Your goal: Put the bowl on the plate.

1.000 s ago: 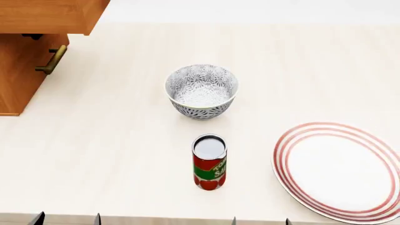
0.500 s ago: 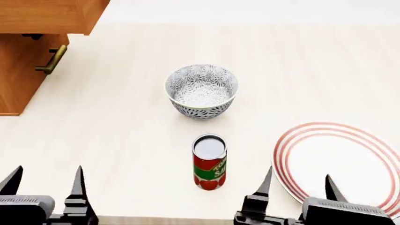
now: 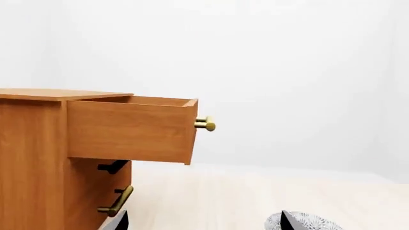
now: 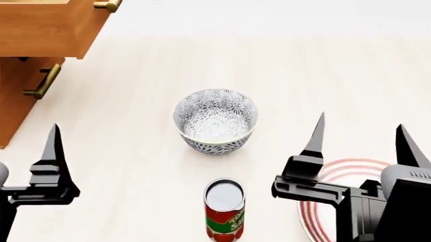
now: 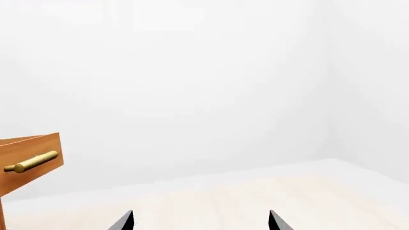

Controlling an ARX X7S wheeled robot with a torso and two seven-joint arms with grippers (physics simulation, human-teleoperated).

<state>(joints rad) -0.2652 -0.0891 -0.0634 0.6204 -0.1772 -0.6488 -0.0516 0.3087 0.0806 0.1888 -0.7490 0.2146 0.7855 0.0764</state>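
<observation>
The bowl (image 4: 215,121), white with a dense grey-black floral pattern, stands upright on the pale counter mid-view. The plate (image 4: 315,219) with red rings lies at the near right, mostly hidden under my right gripper (image 4: 361,123), which hovers open above it, right of the bowl. My left gripper (image 4: 20,146) is open at the near left edge; only one of its fingers (image 4: 54,146) shows. In the left wrist view that gripper (image 3: 203,218) holds nothing, and the bowl (image 3: 310,223) peeks out behind one fingertip. The right wrist view shows my right gripper (image 5: 201,215) open on bare counter.
A red-and-green tin can (image 4: 224,209) stands upright in front of the bowl, between both grippers. A wooden cabinet (image 4: 17,85) with an open top drawer (image 4: 40,25) and brass handles fills the far left corner; the drawer (image 3: 128,129) juts out over the counter.
Both grippers have risen and reached forward into view, still open. The head view has shifted, so bowl, can and plate sit lower in the frame. Nothing on the counter has moved.
</observation>
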